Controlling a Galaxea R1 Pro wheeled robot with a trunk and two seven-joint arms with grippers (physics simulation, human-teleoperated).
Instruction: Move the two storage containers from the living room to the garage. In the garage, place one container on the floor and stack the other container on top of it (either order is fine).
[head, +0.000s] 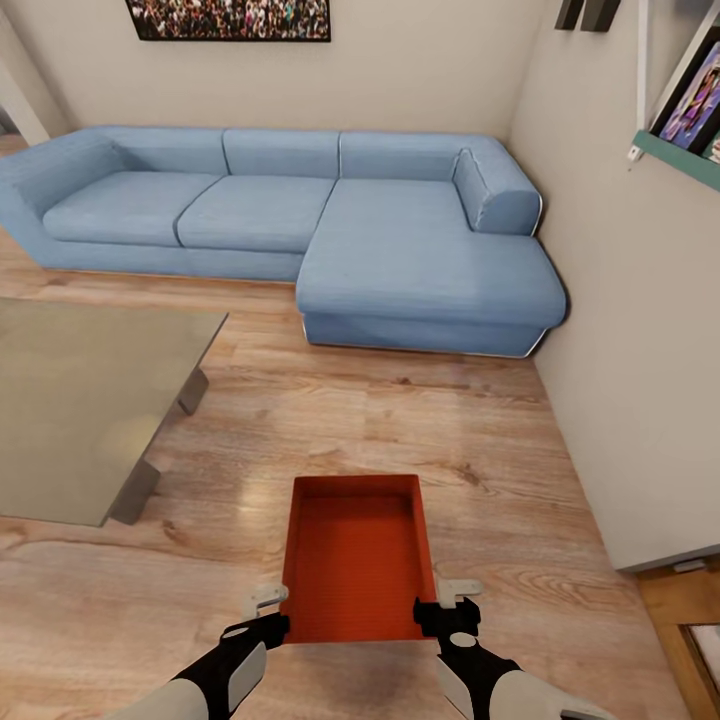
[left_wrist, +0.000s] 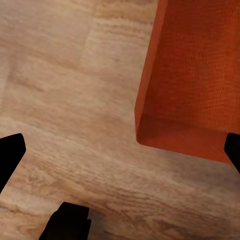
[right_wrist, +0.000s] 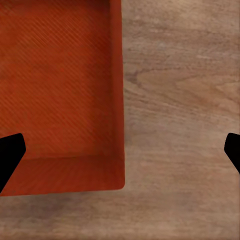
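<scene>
One red-orange storage container (head: 357, 560) lies open-topped on the living room's light wood planks, straight ahead of me and close. My left gripper (head: 268, 612) stands open at its near left corner, and my right gripper (head: 448, 606) stands open at its near right corner. In the left wrist view the container (left_wrist: 195, 75) has its corner between the spread black fingertips (left_wrist: 10, 155) of the left gripper (left_wrist: 121, 152). In the right wrist view the right gripper (right_wrist: 121, 154) straddles the side wall of the container (right_wrist: 60, 90). Neither gripper holds anything. The garage is out of view.
A blue sectional sofa (head: 300, 210) fills the back of the room. A low grey table (head: 90, 410) stands at the left, near the container. A beige wall (head: 640, 350) with a shelf (head: 680, 155) runs along the right, with a wooden unit (head: 690, 620) at its foot.
</scene>
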